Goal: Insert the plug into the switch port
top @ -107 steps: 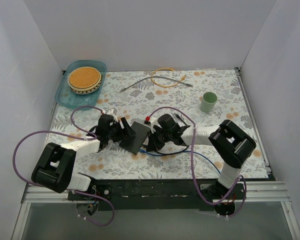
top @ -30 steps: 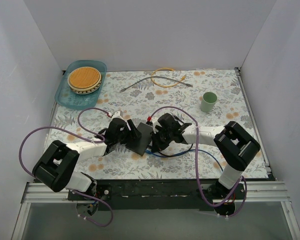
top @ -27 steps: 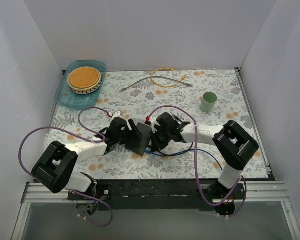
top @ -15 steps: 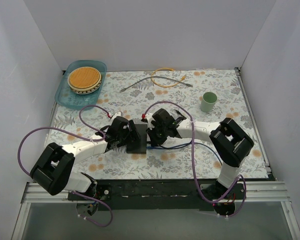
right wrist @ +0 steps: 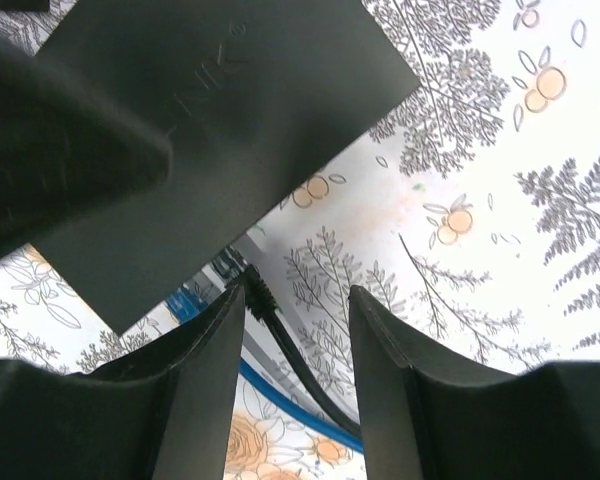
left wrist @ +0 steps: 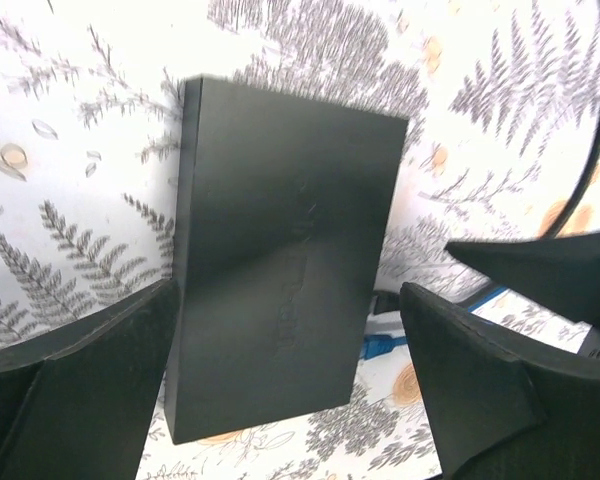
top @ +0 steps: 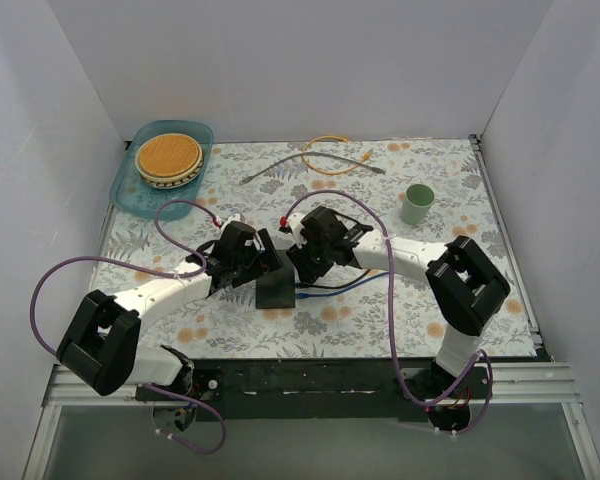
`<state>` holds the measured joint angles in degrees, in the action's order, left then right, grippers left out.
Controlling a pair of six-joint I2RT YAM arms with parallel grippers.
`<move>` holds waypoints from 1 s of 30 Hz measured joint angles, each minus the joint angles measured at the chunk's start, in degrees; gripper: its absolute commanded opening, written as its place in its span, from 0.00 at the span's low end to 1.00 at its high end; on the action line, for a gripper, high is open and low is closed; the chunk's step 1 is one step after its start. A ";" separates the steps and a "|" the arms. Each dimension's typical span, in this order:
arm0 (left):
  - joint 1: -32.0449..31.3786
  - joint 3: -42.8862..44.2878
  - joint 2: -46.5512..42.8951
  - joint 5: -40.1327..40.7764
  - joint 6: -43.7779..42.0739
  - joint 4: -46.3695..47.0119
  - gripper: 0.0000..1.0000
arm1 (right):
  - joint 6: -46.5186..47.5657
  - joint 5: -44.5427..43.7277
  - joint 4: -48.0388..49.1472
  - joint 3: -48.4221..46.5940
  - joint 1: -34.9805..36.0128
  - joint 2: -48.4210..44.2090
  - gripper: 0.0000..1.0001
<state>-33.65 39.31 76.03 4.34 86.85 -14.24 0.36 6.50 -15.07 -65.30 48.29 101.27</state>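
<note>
A table lies beneath the left gripper and the right gripper, spreading out on every side of them. A white cloth printed with grey ferns and orange blossoms covers it. A plain white back wall stands beyond the grippers, and white side walls close in outboard of each. A metal rail runs along the table's front edge. The light is even and the shadows are soft.

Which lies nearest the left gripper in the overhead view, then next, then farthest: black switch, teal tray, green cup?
1. switch, right at the left gripper, table centre.
2. teal tray, back left corner.
3. green cup, back right side.
</note>
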 measured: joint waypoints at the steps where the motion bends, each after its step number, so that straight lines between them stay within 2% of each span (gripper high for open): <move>1: 0.48 0.63 0.04 -0.04 -0.22 -0.15 0.93 | 0.00 -0.48 -0.02 0.33 0.00 -0.46 0.54; 9: 4.57 5.25 0.04 -0.31 -3.37 -0.66 0.94 | -1.66 -6.34 0.63 2.16 -0.09 -7.43 0.56; 17: 8.50 12.28 1.77 -0.22 -8.72 -1.92 0.93 | -4.68 -8.90 0.98 1.99 -4.04 -8.17 0.56; 22: 9.81 22.21 9.09 2.05 -13.03 -2.58 0.93 | -6.88 -7.23 1.49 2.99 -10.08 -11.93 0.56; 30: 9.97 41.62 27.69 7.37 -20.11 -4.59 0.89 | -9.73 -3.89 3.52 7.34 -18.73 -22.58 0.56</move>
<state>-23.68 80.93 103.72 11.70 66.74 -18.83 -9.37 2.61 -11.55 -57.95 29.56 78.70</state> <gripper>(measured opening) 0.908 0.563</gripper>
